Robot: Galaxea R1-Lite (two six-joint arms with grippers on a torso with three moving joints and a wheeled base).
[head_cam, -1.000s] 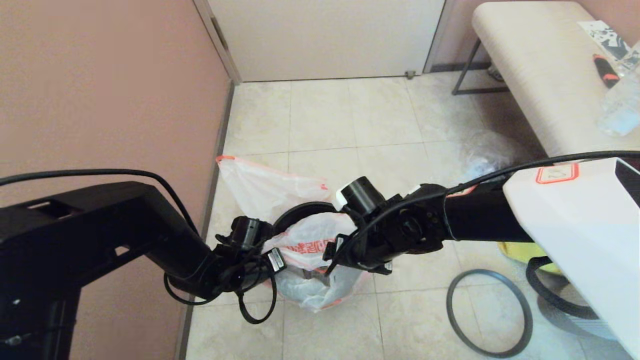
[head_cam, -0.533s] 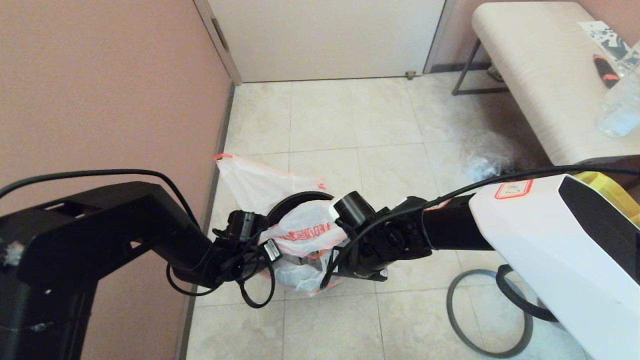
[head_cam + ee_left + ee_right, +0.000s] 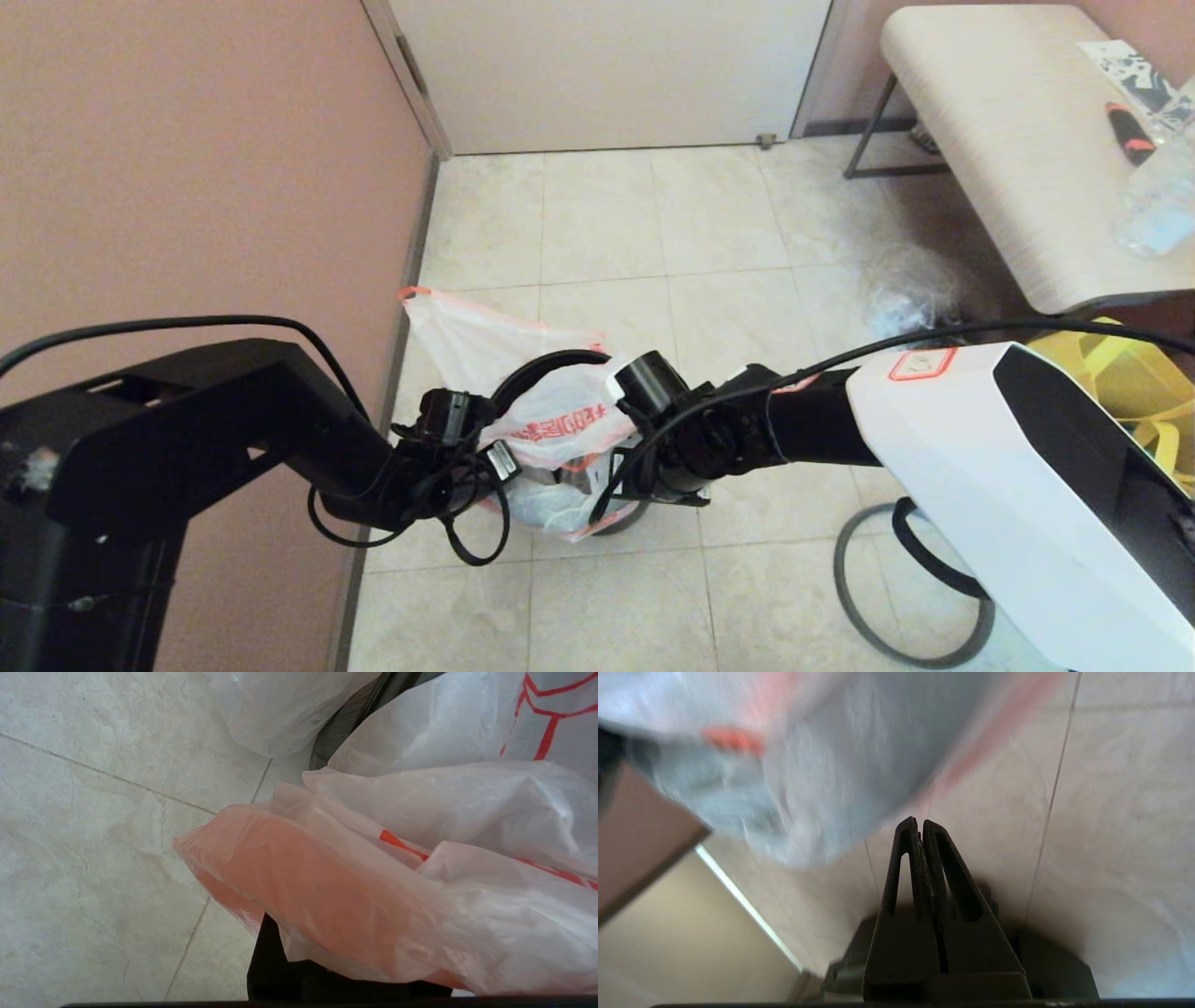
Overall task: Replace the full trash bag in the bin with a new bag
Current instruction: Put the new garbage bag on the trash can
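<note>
Lying on the floor tiles [image 3: 597, 215], a grey hoop [image 3: 854, 616] sits right of the bin [image 3: 551, 362]. Both arms hide part of the full bag [image 3: 560, 420]. The left hand [image 3: 299, 970] pinches bag plastic; the right hand [image 3: 920, 828], pressed together, holds nothing.

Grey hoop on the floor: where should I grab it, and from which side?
Take the grey hoop by its exposed arc, from straight above, one finger inside the ring, one outside. It lies flat on the tiles, a thin band, so a side approach probably finds nothing. The right gripper, now shut, must open first.
</note>
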